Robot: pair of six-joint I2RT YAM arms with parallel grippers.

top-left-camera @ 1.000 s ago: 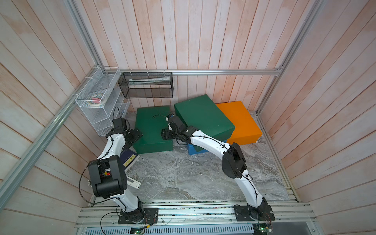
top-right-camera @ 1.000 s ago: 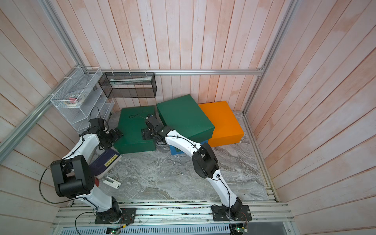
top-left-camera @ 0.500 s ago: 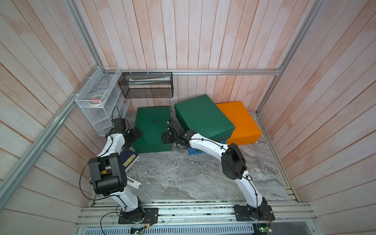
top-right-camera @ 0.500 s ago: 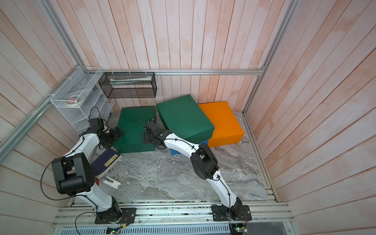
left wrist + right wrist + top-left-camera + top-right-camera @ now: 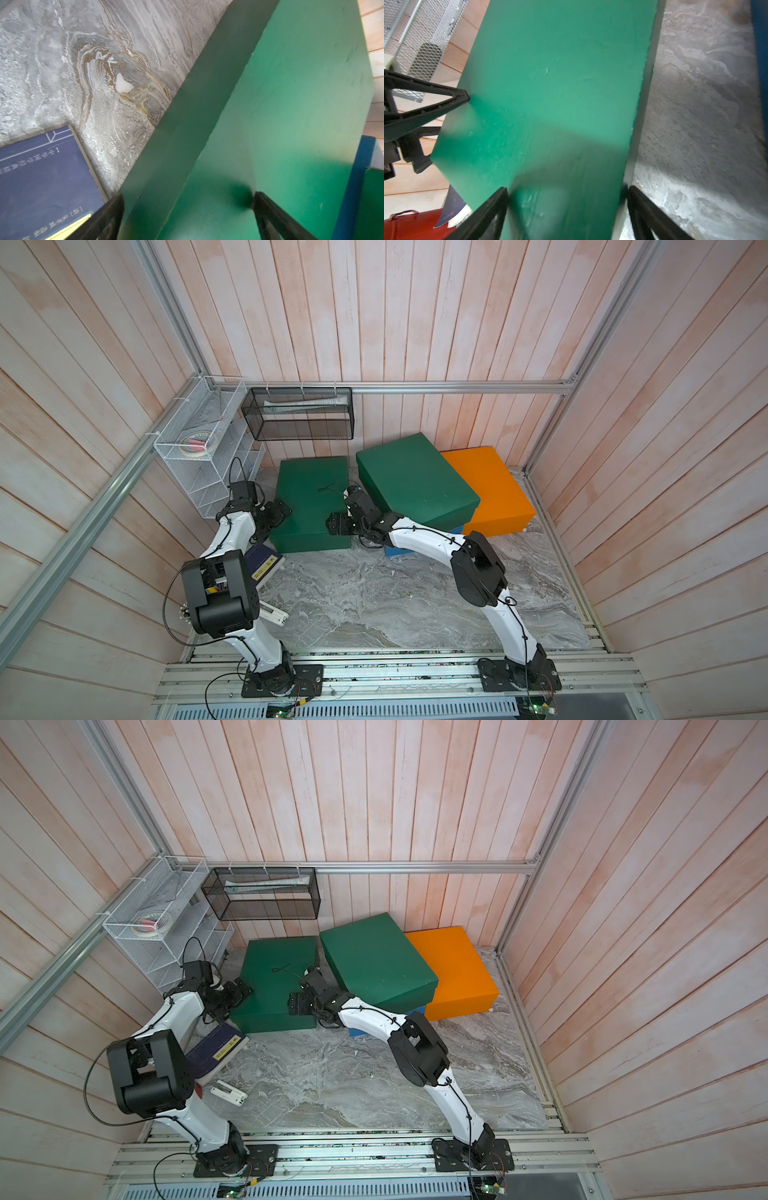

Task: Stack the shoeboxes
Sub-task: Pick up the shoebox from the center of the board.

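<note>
In both top views a dark green shoebox (image 5: 311,502) (image 5: 276,977) lies flat on the marble floor. A second green shoebox (image 5: 415,481) rests tilted on a mostly hidden blue shoebox (image 5: 399,551) and against the orange shoebox (image 5: 490,489). My left gripper (image 5: 277,512) (image 5: 187,196) stands open astride the flat box's near left corner. My right gripper (image 5: 337,524) (image 5: 566,189) is open astride its near right corner, one finger over the lid and one beside the wall. The left gripper's fingers (image 5: 436,104) show in the right wrist view at the box's other end.
A navy book with a yellow label (image 5: 264,566) (image 5: 41,176) lies by the left arm, next to the flat green box. A small white object (image 5: 272,612) lies nearer the front. A white wire rack (image 5: 199,448) and a black mesh basket (image 5: 299,414) hang on the walls.
My right gripper has slid a little toward the box's near corner and its jaws have spread wider. The left gripper and the boxes have not visibly moved.
</note>
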